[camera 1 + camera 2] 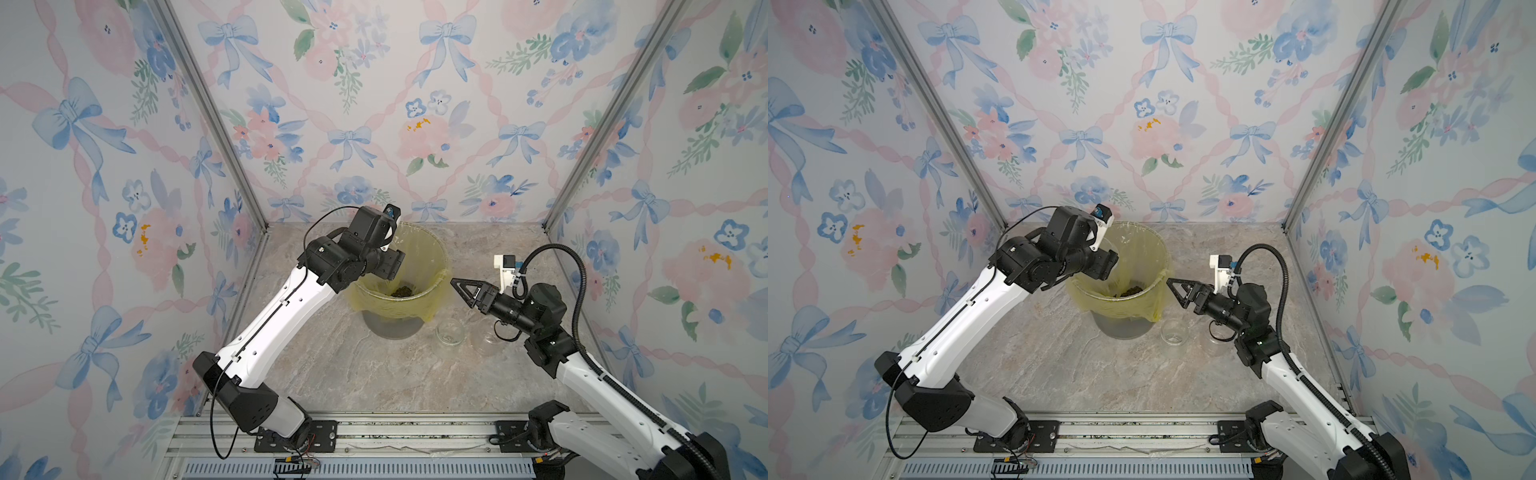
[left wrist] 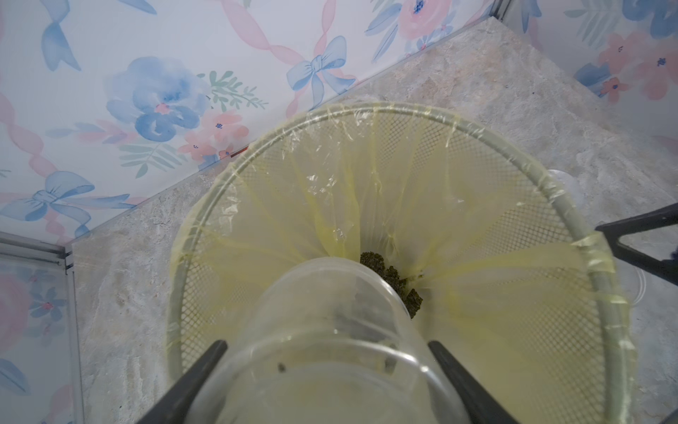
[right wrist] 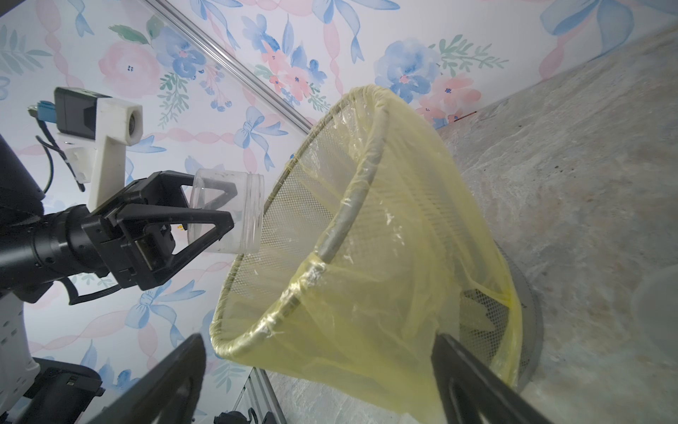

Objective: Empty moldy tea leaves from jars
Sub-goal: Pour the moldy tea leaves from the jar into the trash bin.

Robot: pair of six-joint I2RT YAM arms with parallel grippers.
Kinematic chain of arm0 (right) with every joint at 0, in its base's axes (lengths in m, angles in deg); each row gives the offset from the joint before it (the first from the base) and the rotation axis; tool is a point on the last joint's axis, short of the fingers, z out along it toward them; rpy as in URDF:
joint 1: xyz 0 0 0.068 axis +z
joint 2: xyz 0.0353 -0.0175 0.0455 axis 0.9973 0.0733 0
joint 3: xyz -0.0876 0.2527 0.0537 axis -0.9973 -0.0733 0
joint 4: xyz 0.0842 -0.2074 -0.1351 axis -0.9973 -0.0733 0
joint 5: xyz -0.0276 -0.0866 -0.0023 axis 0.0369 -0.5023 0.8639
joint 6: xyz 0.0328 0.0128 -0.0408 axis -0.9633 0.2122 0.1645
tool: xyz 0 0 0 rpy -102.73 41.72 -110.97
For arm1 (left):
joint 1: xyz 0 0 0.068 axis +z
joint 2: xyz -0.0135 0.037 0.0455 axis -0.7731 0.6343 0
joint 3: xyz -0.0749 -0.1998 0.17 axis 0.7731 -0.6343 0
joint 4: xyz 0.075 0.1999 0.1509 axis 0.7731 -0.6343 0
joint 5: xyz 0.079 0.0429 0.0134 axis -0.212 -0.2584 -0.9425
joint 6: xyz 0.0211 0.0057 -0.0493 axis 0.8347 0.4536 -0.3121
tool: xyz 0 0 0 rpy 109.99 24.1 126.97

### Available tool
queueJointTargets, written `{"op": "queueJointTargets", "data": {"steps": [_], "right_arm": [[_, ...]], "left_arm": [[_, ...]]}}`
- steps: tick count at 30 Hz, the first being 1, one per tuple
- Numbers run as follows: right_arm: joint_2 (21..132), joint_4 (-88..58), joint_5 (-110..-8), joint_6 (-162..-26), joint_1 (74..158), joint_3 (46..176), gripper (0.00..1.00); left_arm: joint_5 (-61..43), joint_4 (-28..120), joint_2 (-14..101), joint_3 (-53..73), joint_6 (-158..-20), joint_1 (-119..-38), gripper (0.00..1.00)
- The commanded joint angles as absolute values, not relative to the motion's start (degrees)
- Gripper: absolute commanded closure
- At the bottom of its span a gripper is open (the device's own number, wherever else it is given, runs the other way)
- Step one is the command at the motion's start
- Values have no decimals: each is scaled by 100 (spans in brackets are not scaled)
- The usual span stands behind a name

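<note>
Presently: left gripper (image 3: 232, 206) clasps jar (image 2: 330, 330), long axis pointing mouth-first toward bin (image 2: 572, 213); right gripper (image 1: 459, 291) splayed, empty, beside bin.

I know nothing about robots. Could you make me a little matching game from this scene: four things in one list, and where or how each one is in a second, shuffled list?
Things:
1. left gripper
2. right gripper
3. moldy tea leaves
4. standing jar

Places or states:
A. at the bottom of the yellow-lined bin
B. on the table, beside the bin
C. open, holding nothing
D. shut on a clear jar pointed into the bin

Right pairs: 1-D, 2-C, 3-A, 4-B.
</note>
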State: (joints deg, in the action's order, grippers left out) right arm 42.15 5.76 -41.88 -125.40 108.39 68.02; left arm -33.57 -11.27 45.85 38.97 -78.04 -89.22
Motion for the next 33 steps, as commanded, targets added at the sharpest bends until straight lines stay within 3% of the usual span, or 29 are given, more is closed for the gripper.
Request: {"op": "queueJointTargets", "data": {"steps": [1, 5, 16, 24, 33], "right_arm": [[4152, 690, -4249, -12499, 10876, 6768, 3], [4211, 792, -4222, -12592, 10889, 6772, 3], [4047, 838, -4078, -12593, 11050, 7043, 3], [3930, 928, -4238, -12639, 11433, 7427, 3], [4620, 1444, -3958, -14057, 11533, 8230, 3]], "left_arm": [[-3701, -1075, 4622, 4072, -7713, -9090, 58], [-3134, -915, 4486, 4017, -7872, -9045, 57], [-3045, 713, 3773, 3226, -7888, -9053, 57], [-2961, 3427, 2844, 1534, -8187, -9080, 57], [-2302, 7185, 2026, -577, -8589, -9121, 57]]}}
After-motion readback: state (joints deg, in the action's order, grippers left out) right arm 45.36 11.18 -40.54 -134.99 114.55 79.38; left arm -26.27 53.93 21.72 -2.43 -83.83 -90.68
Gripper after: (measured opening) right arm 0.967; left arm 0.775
